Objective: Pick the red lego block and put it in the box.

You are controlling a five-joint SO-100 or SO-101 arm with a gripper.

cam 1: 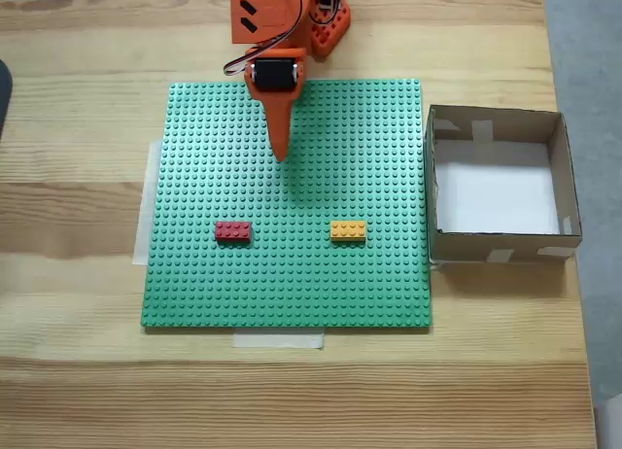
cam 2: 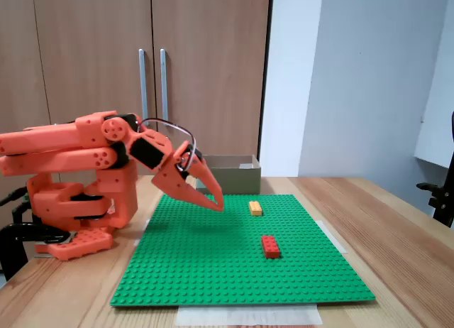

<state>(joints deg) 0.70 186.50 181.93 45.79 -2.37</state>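
Nothing done yet: our gripper [cam 1: 282,153], jaws together and empty, hovers well short of the red lego block [cam 1: 233,231], the box [cam 1: 564,162] off to its side

The arm [cam 2: 78,154] is bright orange printed plastic throughout, built of blocky, rounded-edged links. Black servo bodies [cam 1: 274,74] sit between the orange shells. A thin looped cable [cam 2: 170,126], dark and pale strands, arcs over the wrist. The pincer [cam 2: 216,204] tapers to a long pointed orange beak. The base [cam 2: 74,243] is a flat orange foot with round holes.
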